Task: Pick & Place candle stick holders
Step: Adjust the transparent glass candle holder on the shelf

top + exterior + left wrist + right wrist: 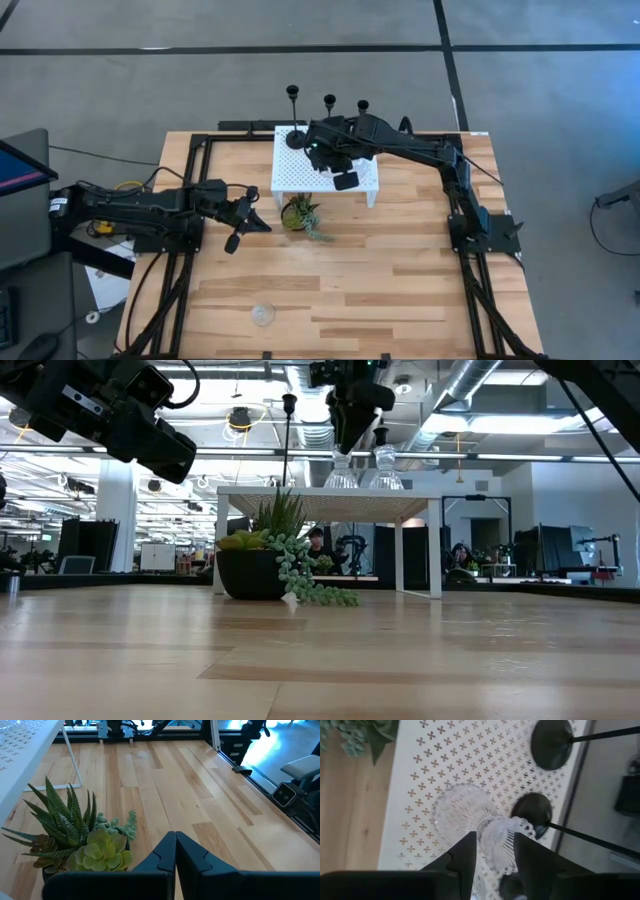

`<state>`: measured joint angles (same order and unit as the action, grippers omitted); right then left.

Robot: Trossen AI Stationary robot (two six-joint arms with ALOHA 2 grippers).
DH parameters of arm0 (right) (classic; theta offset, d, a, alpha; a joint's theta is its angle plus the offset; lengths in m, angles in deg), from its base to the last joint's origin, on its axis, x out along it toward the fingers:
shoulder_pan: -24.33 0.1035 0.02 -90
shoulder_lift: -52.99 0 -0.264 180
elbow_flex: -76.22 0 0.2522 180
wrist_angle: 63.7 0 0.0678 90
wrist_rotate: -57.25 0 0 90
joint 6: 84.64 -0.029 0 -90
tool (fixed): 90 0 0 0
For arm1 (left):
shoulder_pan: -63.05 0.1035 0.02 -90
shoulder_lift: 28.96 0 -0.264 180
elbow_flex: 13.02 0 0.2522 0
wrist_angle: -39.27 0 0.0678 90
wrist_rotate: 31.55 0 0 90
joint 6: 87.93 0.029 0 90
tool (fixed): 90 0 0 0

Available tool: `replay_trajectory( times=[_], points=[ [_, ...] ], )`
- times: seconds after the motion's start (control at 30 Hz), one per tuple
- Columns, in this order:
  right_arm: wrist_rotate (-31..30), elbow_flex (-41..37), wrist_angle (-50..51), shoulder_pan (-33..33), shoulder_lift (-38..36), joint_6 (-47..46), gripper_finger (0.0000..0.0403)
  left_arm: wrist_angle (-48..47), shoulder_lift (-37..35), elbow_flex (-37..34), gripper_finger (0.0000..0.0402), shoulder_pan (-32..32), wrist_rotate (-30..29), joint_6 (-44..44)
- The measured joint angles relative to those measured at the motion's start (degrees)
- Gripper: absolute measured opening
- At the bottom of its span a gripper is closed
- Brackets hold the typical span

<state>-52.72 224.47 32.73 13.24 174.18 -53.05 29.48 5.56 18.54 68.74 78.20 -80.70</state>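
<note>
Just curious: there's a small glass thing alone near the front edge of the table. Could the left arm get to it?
Probably yes. The clear glass holder stands alone on bare wood on the left arm's side, nothing around it. The left claw is shut and holds nothing, hanging beside the potted plant.

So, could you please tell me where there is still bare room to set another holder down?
The table is bare between the potted plant and the lone glass holder, and across its right half. The white stand is crowded: black holders line its far edge and the right tool is among the glass ones.
</note>
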Motion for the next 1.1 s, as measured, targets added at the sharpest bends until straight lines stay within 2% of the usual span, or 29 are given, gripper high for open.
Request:
replay_trajectory(
  times=[0.33,0.53,0.7,0.77,0.93,1.1],
  points=[
    [-3.86,0.58,-0.43,4.13,-2.83,1.15,0.0113,-0.02,0.0,0.0,0.0007,0.0,0.0,0.0],
    [-3.75,0.2,3.48,5.14,-7.15,-4.44,0.0074,-0.02,0.0,0.0,0.0006,0.0,0.0,-0.12],
    [2.86,0.24,6.11,3.29,-9.84,-8.93,0.0008,-0.04,0.0,0.0,0.0008,0.0,0.0,-0.15],
    [5.52,0.23,7.01,2.19,-10.05,-9.87,0.0011,-0.02,0.0,0.0,0.0006,0.0,0.0,-0.16],
    [7.62,0.22,7.3,-0.35,-9.7,-13.35,0.0042,-0.04,0.02,0.0,0.0006,0.0,0.0,-0.17],
    [9.64,0.17,7.34,-2.06,-9.46,-11.71,0.0028,-0.04,0.02,0.0,0.0008,0.0,0.0,-0.17]
  ],
)
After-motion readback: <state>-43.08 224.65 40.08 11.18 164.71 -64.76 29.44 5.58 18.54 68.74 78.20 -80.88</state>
